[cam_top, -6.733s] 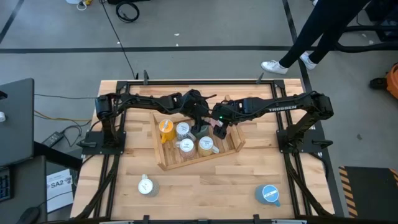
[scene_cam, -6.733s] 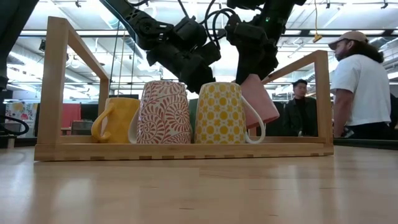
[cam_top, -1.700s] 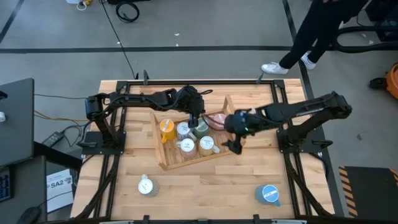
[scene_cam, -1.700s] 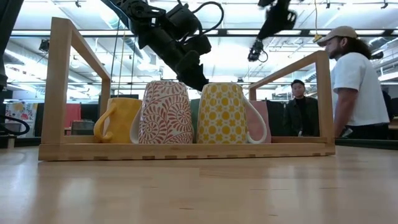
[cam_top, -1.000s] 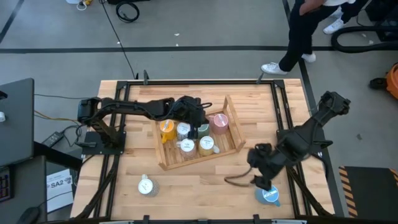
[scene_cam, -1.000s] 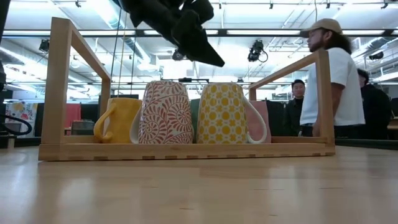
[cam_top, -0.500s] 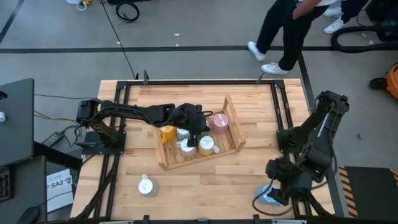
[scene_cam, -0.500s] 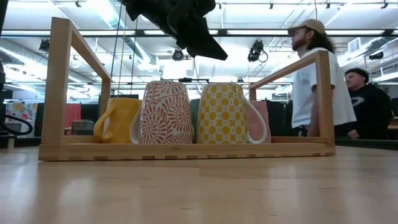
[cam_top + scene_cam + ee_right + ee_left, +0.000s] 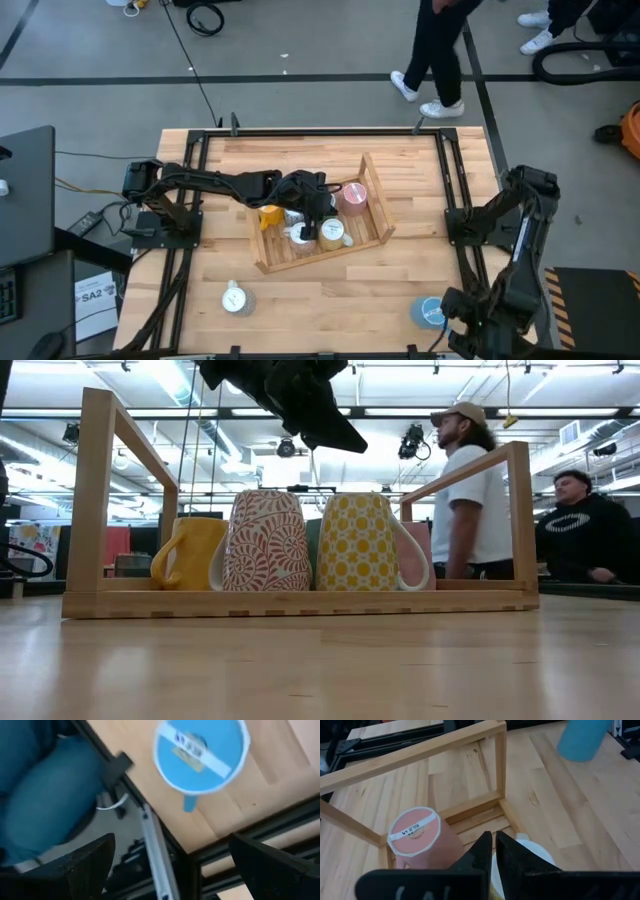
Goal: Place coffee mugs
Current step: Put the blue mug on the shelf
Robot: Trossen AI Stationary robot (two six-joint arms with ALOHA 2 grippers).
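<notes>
A wooden tray (image 9: 372, 215) in the middle of the table holds several coffee mugs standing mouth down: an orange one (image 9: 185, 553), a red-patterned one (image 9: 265, 540), a yellow-patterned one (image 9: 358, 543) and a pink one (image 9: 415, 832). My left gripper (image 9: 493, 845) hovers shut above them (image 9: 330, 430), clear of their tops. A blue mug (image 9: 200, 750) stands mouth down near the table's near right corner. My right gripper (image 9: 172, 842) is open above the table's near edge, beside that blue mug (image 9: 428, 312) and holding nothing.
A white mug (image 9: 235, 298) stands mouth down at the near left of the table. Black frame rails (image 9: 470, 230) run along the table's sides. People stand and walk beyond the far edge (image 9: 470, 490). Bare wood lies between the tray and the near edge.
My right gripper has swung from the tray's right side toward the table's near right corner, rolling its wrist, and now stands open by the blue mug. My left gripper has shifted a little toward the near edge above the tray and closed.
</notes>
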